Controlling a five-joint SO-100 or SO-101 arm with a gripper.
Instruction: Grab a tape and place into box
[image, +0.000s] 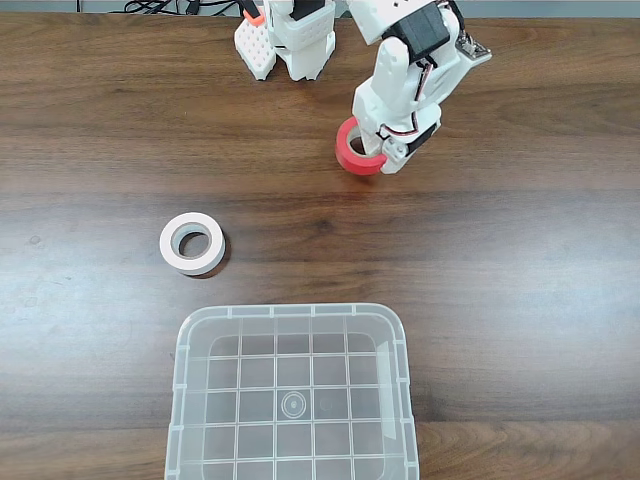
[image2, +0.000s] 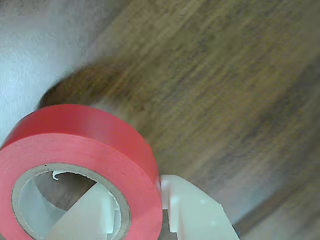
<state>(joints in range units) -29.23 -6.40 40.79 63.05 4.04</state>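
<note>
Tape (image: 352, 150): small red roll with a grey core ring, likely light and stiff, with a smooth outer face that could slip. Best hold, as you can judge it, is across the wall of the ring, one finger in the hole and one on the outside.

Fixed view: the roll sits at the far side of the bench (image: 520, 260), directly under the fingers (image: 383, 155). The arm reaches down from its base at the top edge, wrist bent steeply toward the wood. White roll (image: 192, 243) lies well apart, nearer you. Box (image: 186, 400), clear plastic with a grid floor, stands at the near edge, nothing visible inside it.

Wrist view: red roll (image2: 85, 150) sits low and left; one white finger (image2: 82, 212) shows through the hole, the other (image2: 195, 210) rests just beside the outer face. The wall lies between them, so you may read the fingers as closed on the roll, though whether it has left the wood you cannot tell.
</note>
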